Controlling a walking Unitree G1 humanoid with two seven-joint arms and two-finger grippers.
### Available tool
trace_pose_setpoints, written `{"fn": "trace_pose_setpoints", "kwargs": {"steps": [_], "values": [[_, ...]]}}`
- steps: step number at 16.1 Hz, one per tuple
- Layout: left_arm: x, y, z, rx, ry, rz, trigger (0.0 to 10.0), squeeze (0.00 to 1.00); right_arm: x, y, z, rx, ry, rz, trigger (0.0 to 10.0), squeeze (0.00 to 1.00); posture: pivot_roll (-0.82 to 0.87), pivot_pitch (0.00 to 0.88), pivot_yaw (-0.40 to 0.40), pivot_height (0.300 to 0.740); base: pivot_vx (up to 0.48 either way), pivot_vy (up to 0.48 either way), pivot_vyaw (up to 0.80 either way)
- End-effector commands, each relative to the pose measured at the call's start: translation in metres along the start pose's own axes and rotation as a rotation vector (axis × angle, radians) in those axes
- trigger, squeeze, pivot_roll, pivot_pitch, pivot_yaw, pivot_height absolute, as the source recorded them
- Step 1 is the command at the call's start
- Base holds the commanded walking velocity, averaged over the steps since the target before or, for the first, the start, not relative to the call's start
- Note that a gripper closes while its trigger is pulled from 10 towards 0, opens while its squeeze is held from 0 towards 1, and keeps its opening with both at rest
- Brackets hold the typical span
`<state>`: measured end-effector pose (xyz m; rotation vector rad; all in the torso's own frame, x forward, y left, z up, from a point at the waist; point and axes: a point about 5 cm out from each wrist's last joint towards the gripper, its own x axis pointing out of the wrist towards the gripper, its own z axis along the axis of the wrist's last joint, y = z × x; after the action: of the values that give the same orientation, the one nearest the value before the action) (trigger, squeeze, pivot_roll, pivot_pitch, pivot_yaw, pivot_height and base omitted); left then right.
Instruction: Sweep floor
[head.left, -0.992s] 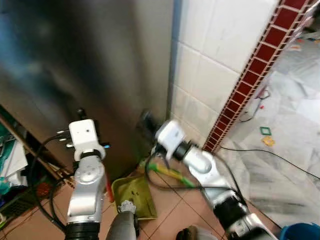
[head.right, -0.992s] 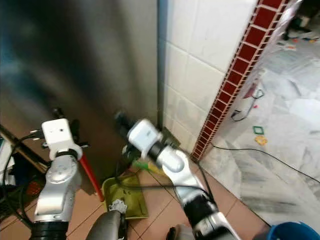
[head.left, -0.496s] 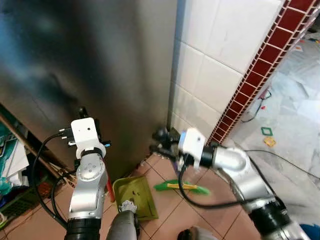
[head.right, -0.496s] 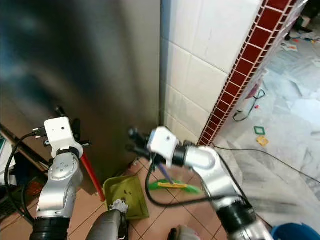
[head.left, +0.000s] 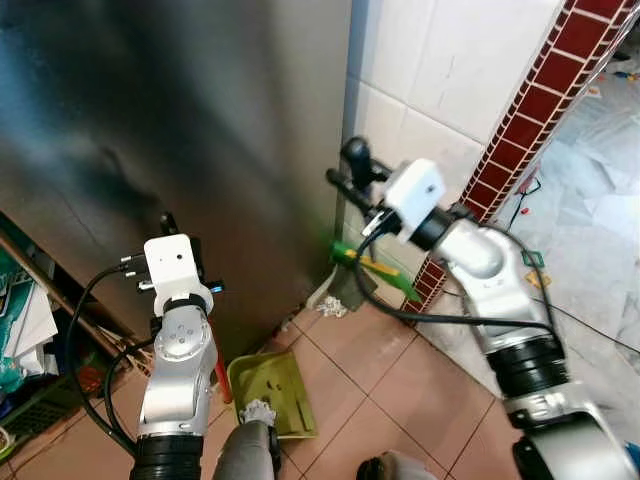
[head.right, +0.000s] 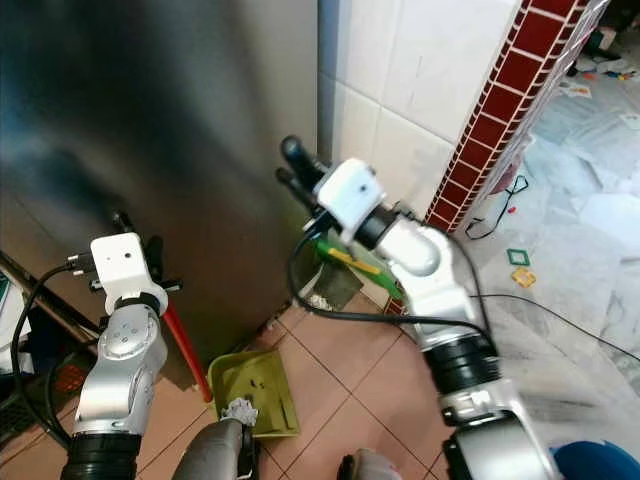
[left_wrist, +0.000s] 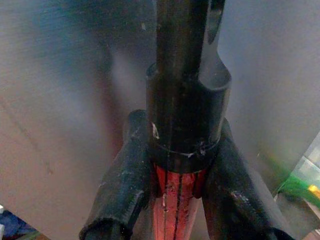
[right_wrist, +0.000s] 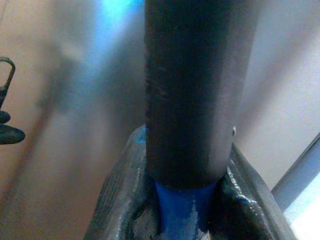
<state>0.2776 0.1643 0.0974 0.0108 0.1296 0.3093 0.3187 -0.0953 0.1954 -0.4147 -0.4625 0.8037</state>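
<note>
Green broom (head.left: 375, 268): lifted off the tiles since earlier, hung below the jaws at the wall.
Right gripper (right_wrist: 187, 210): raised; fingers clamped its blue handle.
Left gripper (left_wrist: 177, 200): unmoved, pinched the red dustpan handle (head.right: 185, 352).
Dustpan (head.left: 272, 392): on floor below.

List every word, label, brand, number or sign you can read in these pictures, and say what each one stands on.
None can be read: the steel panel, the white wall tiles, the green dustpan and the broom head carry no legible text. The papers at the robot's left are too blurred to tell.
</note>
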Motion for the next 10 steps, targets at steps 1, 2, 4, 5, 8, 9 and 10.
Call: {"fn": "trace_pose_setpoints", "kwargs": {"steps": [1,2,4,5,8,9,10], "values": [[-0.003,0.003,0.009,0.000,-0.035,0.001,10.0,0.00,0.004,0.004,0.001,-0.027,-0.023,-0.004,10.0,0.00,0.06,0.092,0.015,0.740,0.000,0.000,0.00],[-0.008,0.005,0.011,-0.002,-0.033,0.004,10.0,0.00,0.004,0.016,-0.007,-0.002,-0.013,0.001,10.0,0.00,0.08,0.124,0.012,0.740,0.000,0.000,0.00],[-0.013,0.008,0.014,-0.004,-0.033,0.003,10.0,0.00,0.004,0.038,-0.019,0.030,-0.001,0.034,10.0,0.00,0.10,0.162,0.013,0.740,0.000,0.000,0.00],[-0.015,0.008,0.013,0.000,-0.030,-0.005,10.0,0.00,0.006,0.048,-0.024,0.040,0.004,0.036,10.0,0.00,0.11,0.171,0.011,0.740,0.000,0.000,0.00],[-0.019,0.008,0.017,0.003,-0.031,-0.011,10.0,0.00,0.021,0.076,-0.028,0.064,-0.014,0.078,10.0,0.00,0.15,0.203,0.008,0.740,0.000,0.000,0.00],[-0.021,0.009,0.018,0.003,-0.027,-0.008,10.0,0.00,0.026,0.082,-0.027,0.070,-0.023,0.091,10.0,0.00,0.15,0.207,0.008,0.740,0.000,0.000,0.00],[-0.022,0.010,0.019,0.003,-0.026,-0.008,10.0,0.00,0.029,0.086,-0.027,0.073,-0.030,0.111,10.0,0.00,0.15,0.209,0.005,0.740,0.000,0.000,0.00]]}}
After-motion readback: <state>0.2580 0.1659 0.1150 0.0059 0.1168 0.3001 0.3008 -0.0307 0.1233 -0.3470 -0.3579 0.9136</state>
